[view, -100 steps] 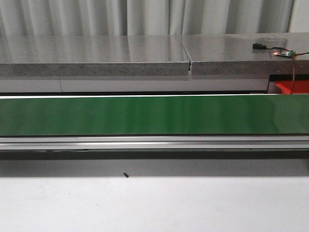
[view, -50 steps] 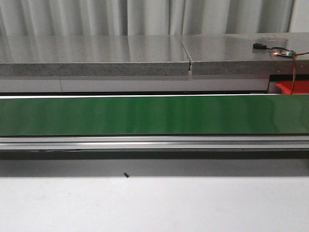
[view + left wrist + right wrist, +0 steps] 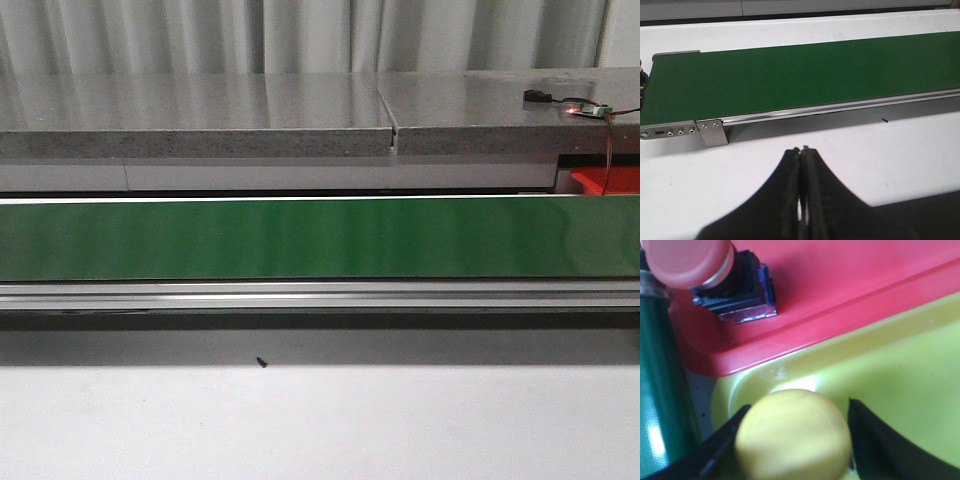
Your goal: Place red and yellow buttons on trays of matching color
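Observation:
In the right wrist view a yellow button (image 3: 792, 435) sits between my right gripper's (image 3: 790, 440) fingers, in the yellow tray (image 3: 900, 370) near its corner. The fingers are open around the button, so the gripper is not shut on it. A red button (image 3: 687, 260) on a dark blue base lies in the red tray (image 3: 840, 285) beside it. My left gripper (image 3: 802, 150) is shut with nothing in it, over the white table short of the conveyor's end. Neither gripper shows in the front view.
A green conveyor belt (image 3: 320, 238) runs across the front view with a metal rail (image 3: 320, 295) along its near side. A corner of the red tray (image 3: 605, 180) shows at the far right. The belt's end bracket (image 3: 712, 132) is near the left gripper. A small dark speck (image 3: 261, 362) lies on the table.

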